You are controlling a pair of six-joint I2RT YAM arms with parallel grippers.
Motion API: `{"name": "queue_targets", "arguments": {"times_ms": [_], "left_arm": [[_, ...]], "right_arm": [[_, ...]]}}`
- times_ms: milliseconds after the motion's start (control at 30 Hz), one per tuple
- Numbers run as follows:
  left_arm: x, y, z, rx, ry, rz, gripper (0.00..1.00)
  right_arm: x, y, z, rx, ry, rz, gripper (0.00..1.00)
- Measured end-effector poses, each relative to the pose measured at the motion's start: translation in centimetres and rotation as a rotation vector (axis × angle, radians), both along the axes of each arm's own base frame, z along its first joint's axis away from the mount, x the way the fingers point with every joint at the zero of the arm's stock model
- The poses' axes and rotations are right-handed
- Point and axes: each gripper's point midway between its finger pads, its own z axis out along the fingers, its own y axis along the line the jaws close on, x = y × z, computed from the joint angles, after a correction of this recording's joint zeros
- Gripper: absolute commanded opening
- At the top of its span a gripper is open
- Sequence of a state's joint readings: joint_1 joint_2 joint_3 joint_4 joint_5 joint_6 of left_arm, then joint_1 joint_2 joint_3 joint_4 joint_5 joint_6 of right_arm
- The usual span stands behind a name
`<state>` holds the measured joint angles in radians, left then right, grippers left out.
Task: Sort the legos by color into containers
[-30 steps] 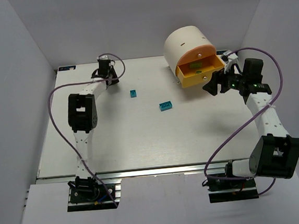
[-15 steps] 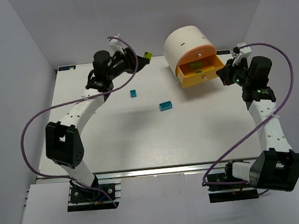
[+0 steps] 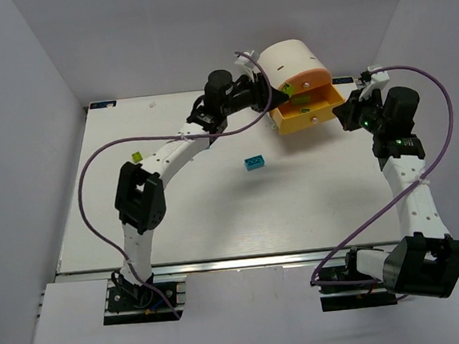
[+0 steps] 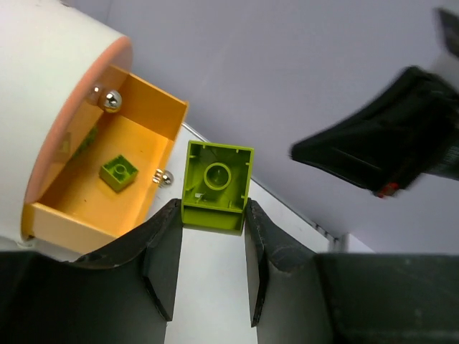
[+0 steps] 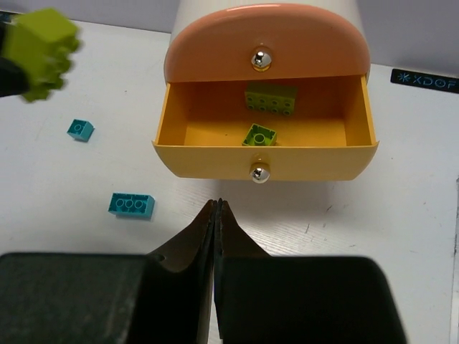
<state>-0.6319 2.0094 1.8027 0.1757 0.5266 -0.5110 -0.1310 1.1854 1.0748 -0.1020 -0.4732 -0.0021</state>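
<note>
as left gripper (image 4: 211, 211) swung right, lego (image 4: 215, 183) neared drawer (image 4: 147, 107).

The left arm (image 3: 171, 151) and right arm (image 3: 412, 192) share slim white links and blocky black joint housings, each trailed by a looping purple cable (image 3: 82, 199). Green lights (image 3: 367, 122) dot the right wrist. The left pincer (image 4: 211, 211) and right pincer (image 5: 216, 208) have matte black wedge fingers

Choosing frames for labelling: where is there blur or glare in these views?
Right wrist: the lime brick at top left is smeared, the drawer and its knob sharp. Left wrist: that brick is crisp, the right arm beyond it soft. Top view: a bright strip glares along the near edge of the table.
</note>
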Motion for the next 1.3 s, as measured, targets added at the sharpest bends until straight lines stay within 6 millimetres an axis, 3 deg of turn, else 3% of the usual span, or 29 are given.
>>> {"name": "queue_targets", "arguments": {"times_ms": [200,400,500,533,633,767,933,967,1067,1100,1133,1167,1200,1233,1300], "left_arm": [[3.9,-3.9,-3.1,0.033,-0.022,0.065,0.0],[6.9,-5.4,-6.5,0.08,-0.008,0.146,0.05],[7.7,-5.5,-7.4,0.091,-0.003,0.173,0.22],[7.9,-5.5,-7.7,0.097,0.001,0.181,0.35],[8.2,-5.4,-8.4,0.107,0.011,0.198,0.5],[8.5,-5.3,-8.5,0.106,0.016,0.214,0.6],[8.6,-5.3,-7.7,0.091,0.005,0.222,0.63],[8.6,-5.3,-7.5,0.088,0.004,0.223,0.62],[8.3,-5.1,-6.7,0.081,0.006,0.223,0.28],[8.2,-4.7,-6.3,0.08,0.01,0.227,0.08],[7.9,-4.1,-5.6,0.08,0.021,0.234,0.01],[7.3,-3.3,-5.3,0.088,0.038,0.24,0.0],[6.5,-2.1,-4.9,0.105,0.065,0.256,0.0],[5.9,-0.7,-4.1,0.114,0.083,0.279,0.0],[4.3,3.7,-2.5,0.13,0.132,0.359,0.0]], "right_arm": [[-0.9,0.1,1.5,-0.018,-0.05,0.002,0.0],[-1.5,0.1,0.8,-0.019,-0.045,0.003,0.01],[-1.5,0.1,0.2,-0.017,-0.032,0.003,0.06],[-1.6,0.1,0.1,-0.017,-0.03,0.003,0.11],[-1.6,0.1,0.1,-0.015,-0.031,0.003,0.2],[-1.7,0.3,0.3,-0.015,-0.036,0.01,0.29],[-2.0,0.7,0.5,-0.012,-0.042,0.04,0.44],[-2.1,0.9,0.5,-0.013,-0.045,0.053,0.46],[-2.6,1.7,0.6,-0.013,-0.053,0.11,0.51],[-2.8,2.1,0.6,-0.017,-0.056,0.139,0.47],[-3.1,2.5,0.6,-0.021,-0.059,0.167,0.43],[-3.4,3.0,0.5,-0.029,-0.065,0.21,0.36],[-3.8,3.4,0.4,-0.035,-0.069,0.25,0.13],[-4.1,3.8,0.3,-0.042,-0.074,0.283,0.0],[-4.7,4.7,-0.1,-0.041,-0.064,0.35,0.0]]}}
